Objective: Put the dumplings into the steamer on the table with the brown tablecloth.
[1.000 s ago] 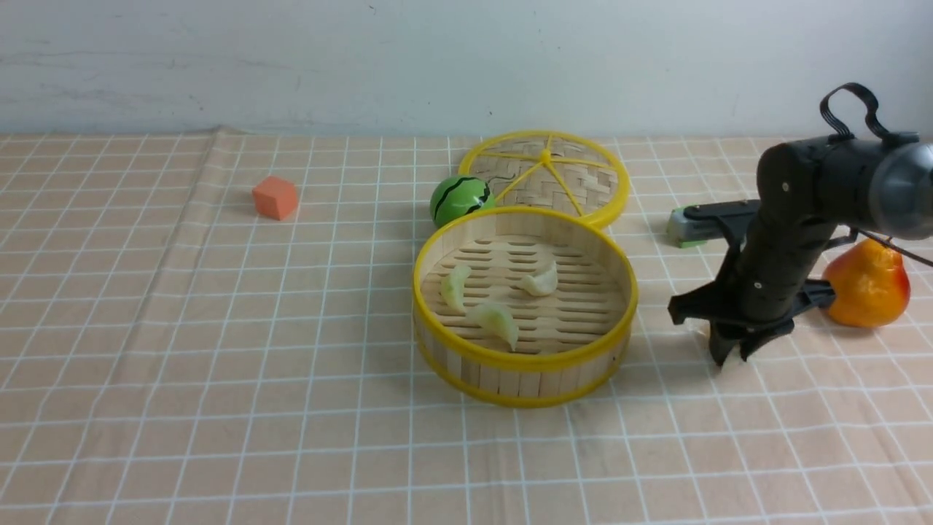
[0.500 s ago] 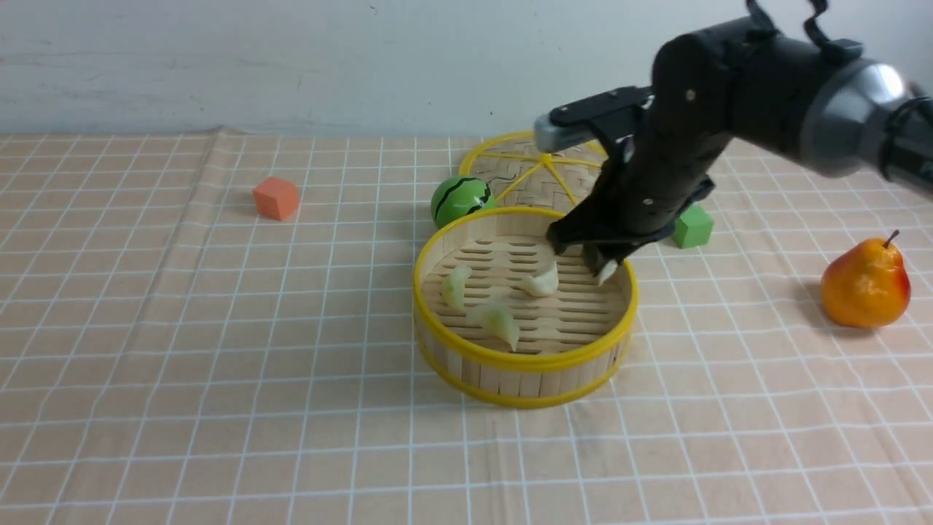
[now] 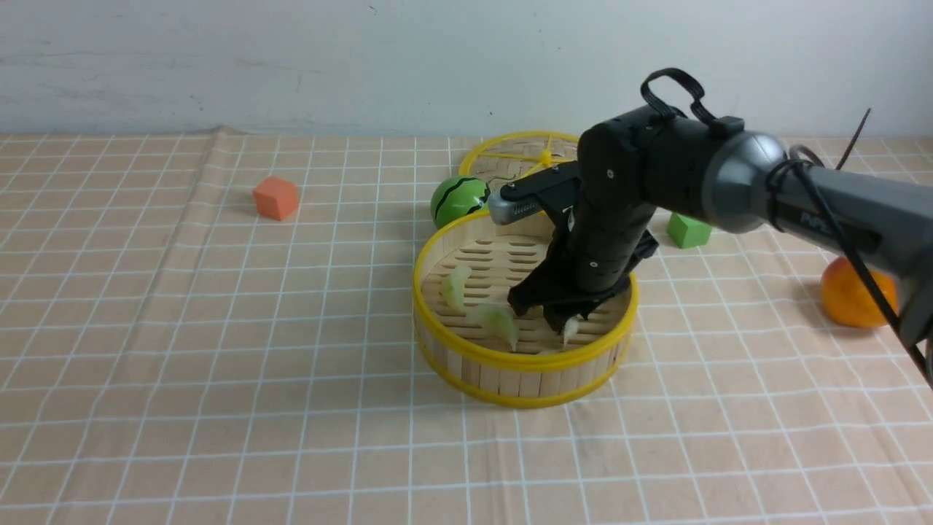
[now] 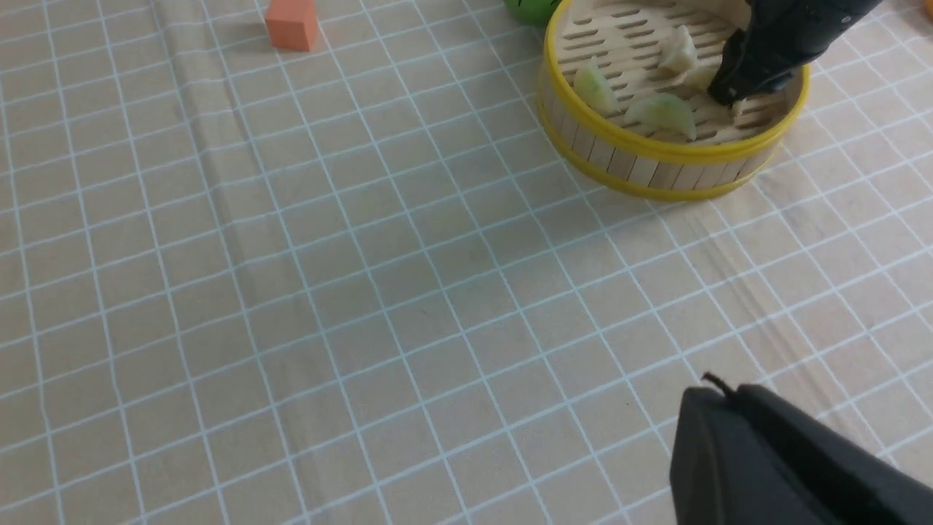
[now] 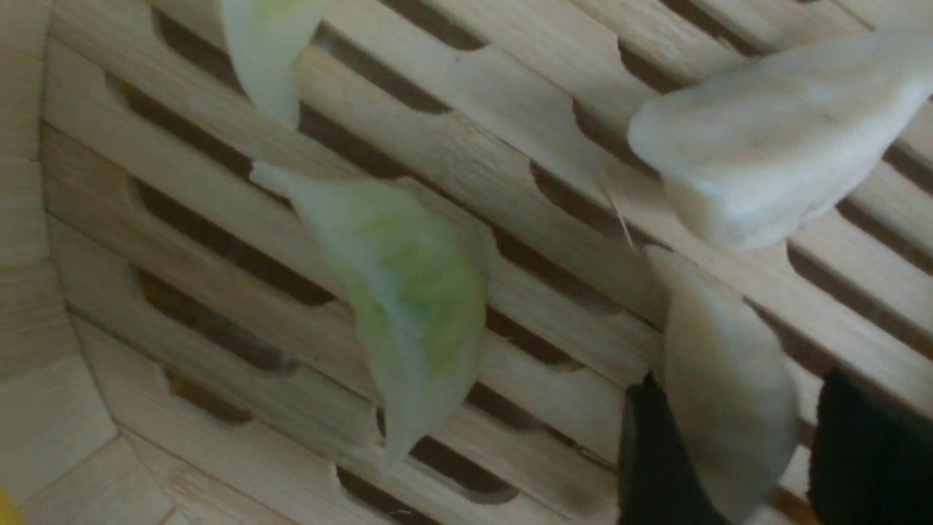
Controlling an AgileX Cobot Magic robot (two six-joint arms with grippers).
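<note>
Brown checked cloth [image 3: 240, 408] covers the whole table, and the bamboo steamer [image 3: 525, 361] sits on it ahead of the robot, its yellow rim well within the right arm's [image 3: 736, 175] reach. That arm is plainly the nearer one, bent down over the basket; the left gripper [image 4: 721, 386] waits well apart from it, its fingers together. Inside the basket, the right gripper [image 5: 743, 386] has its fingers apart, one on each side of a pale dumpling [image 5: 729, 386]. A gap shows along one finger, while the other is close against the dumpling, and I can't tell whether it touches. What matters now is the lie of that dumpling: its long axis runs nearly along the fingers, slanting a little, with one tip poking out beyond them over the slats. Straight back along that line looks to me the cleanest way out; a sideways swing might nudge it, or the white dumpling [image 5: 787, 138] just beyond its tip. Two greener ones, the middle dumpling [image 5: 415, 306] and the far dumpling [image 5: 270, 51], lie clear of both fingers.
</note>
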